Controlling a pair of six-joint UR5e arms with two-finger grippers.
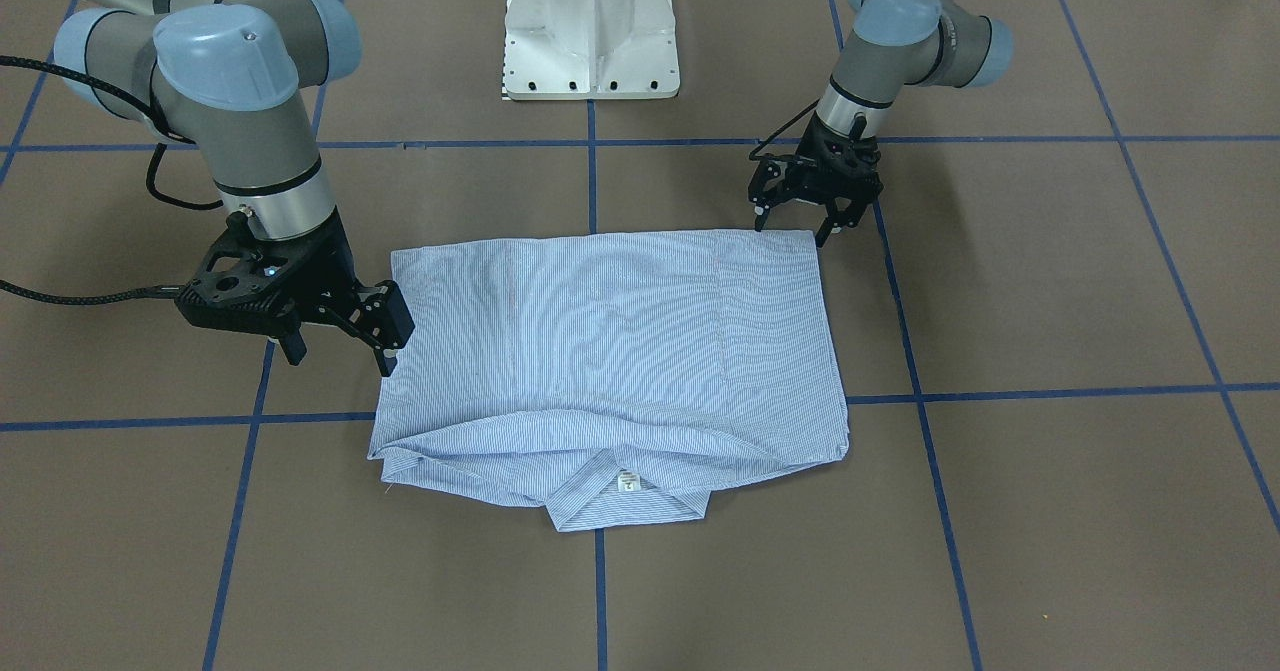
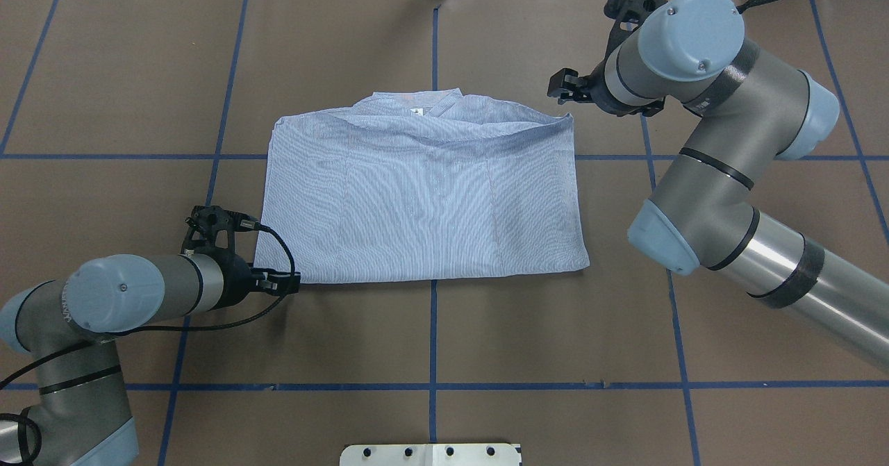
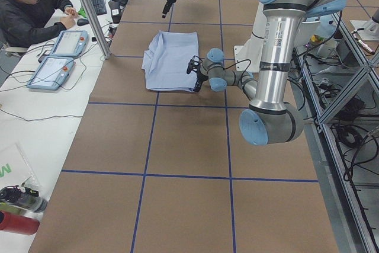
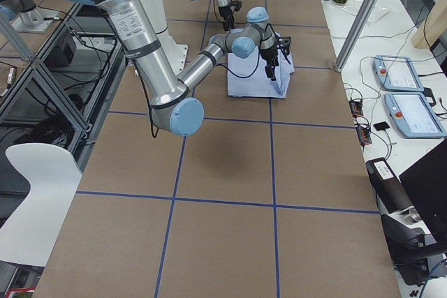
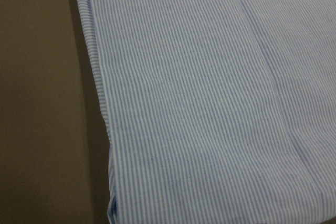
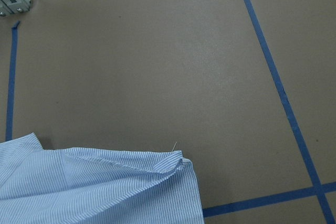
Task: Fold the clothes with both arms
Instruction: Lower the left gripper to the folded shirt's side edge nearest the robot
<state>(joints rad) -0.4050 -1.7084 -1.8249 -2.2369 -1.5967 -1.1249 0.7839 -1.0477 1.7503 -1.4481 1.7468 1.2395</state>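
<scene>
**Item 1.** Light blue, finely white-striped cloth shirt (image 1: 610, 341), folded to a soft-edged rectangle and lying flat at the middle of the table. The weave is smooth, with shallow lengthwise creases. The pointed collar (image 1: 625, 496) with its small white neck label (image 1: 627, 481) sticks out from the edge farthest from the robot, under a rumpled fold.

**Item 2.** Matte brown paper-covered table (image 1: 1050, 301), marked into squares by blue tape lines (image 1: 592, 181).

**Item 3.** Black, angular two-finger left gripper (image 1: 795, 228) on a silver-grey arm with pale blue joint caps. It points down at the shirt's corner nearest the robot, with its fingers spread apart and nothing between them.

**Item 4.** Black two-finger right gripper (image 1: 340, 353) of the same build, just beside the shirt's opposite side edge, toward the collar end. Its fingers are parted and hold nothing; whether they touch the cloth cannot be told.

**Item 5.** Glossy white pedestal base (image 1: 592, 26), between the two arms.
</scene>
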